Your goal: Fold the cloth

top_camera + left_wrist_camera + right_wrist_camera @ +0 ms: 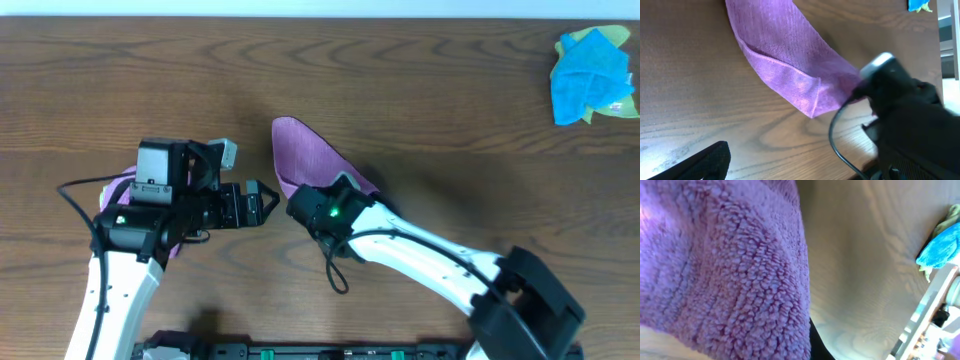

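The cloth (310, 155) lies well left of the blue rag (590, 75), one end pinched in the right fingers (298, 203) and seemingly lifted, the rest trailing on the desk (450, 100). The left fingers (266, 199), farther left of the rag, hold nothing; they are wide open. A pull could drag the trailing part and bunch it, leaving a crooked fold. Only the left wrist shows the loose corner (812, 110) outside the pinch; the right wrist shows mostly pile.
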Motion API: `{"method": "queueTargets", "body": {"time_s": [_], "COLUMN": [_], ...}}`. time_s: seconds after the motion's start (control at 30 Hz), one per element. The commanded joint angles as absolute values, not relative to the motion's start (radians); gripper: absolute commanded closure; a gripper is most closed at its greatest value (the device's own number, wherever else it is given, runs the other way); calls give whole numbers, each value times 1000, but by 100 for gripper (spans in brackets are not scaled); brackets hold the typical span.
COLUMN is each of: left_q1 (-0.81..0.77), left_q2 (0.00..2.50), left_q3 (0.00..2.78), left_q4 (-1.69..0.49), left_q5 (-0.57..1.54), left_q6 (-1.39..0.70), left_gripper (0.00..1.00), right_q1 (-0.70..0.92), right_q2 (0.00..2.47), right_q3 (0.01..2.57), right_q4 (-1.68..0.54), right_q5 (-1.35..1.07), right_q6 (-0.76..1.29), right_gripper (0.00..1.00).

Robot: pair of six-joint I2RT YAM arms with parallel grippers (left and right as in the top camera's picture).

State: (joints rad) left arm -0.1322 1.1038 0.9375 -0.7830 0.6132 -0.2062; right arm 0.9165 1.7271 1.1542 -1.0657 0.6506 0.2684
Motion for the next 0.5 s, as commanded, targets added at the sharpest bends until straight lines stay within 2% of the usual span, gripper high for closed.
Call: {"method": "queueTargets", "body": {"time_s": [0.0, 0.2, 0.47], "left_q1": [-134, -130, -132], "left_q2": [1132, 1170, 1252], "left_q3": [959, 959, 959], "left_q4": [-781, -712, -655], "left_q5": [543, 524, 558], "left_q6": [-271, -518, -696], "left_gripper": [5, 5, 5], "right_q1": [910, 910, 910], "right_q2": [1671, 1616, 1591], "right_q3": [1183, 1183, 1184], "right_q4": [-1068, -1068, -1066], "right_q5": [683, 684, 678], "right_q6": [313, 364, 427], "right_gripper": [99, 99, 99]}}
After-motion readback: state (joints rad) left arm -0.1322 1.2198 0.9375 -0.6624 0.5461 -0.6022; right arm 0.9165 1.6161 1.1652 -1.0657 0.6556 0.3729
